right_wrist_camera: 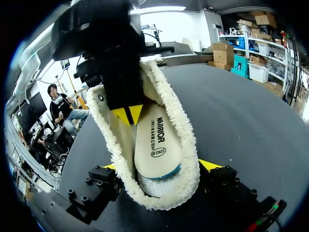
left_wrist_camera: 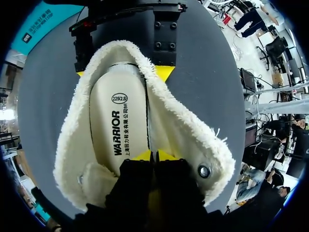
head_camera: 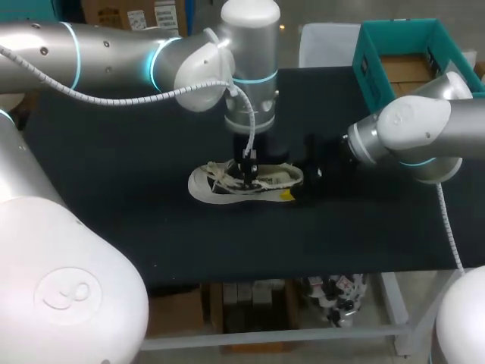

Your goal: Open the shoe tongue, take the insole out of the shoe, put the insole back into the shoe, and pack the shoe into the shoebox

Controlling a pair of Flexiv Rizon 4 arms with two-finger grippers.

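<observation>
**Heel braced, insole unseated at the heel, left fingers narrow at its edge**

The dark worktop [head_camera: 114, 197] carries one shoe [head_camera: 208, 189], and both arms meet at it. The left arm [head_camera: 114, 61] stands directly over the shoe and points straight down into its opening. The right arm [head_camera: 409, 129] lies low, behind the shoe's heel. The teal shoebox [head_camera: 371, 45] sits well apart from the shoe, out past its heel end on the right arm's side.

The shoe lies on its sole with its fleece-lined mouth spread open. Its long axis runs across the worktop, toe toward the left arm's side and heel toward the right arm's. The pale insole [left_wrist_camera: 118, 125] lies inside the shoe along that same axis, its heel end out of its seat.

The right fingers [right_wrist_camera: 211, 165] stand wide, one on each side of the shoe's heel and against its fleece collar, so they appear to clamp the shoe in place. The left fingers [left_wrist_camera: 141, 155] are drawn narrow, tips almost touching. They sit inside the shoe toward its front half, at the seam where the insole's long edge meets the side wall. Whether that edge is caught between them, I cannot tell.

The left arm is nearer the insole, which stretches from its fingers toward the heel. Any pull should probably rise up and out of the shoe's mouth.
</observation>
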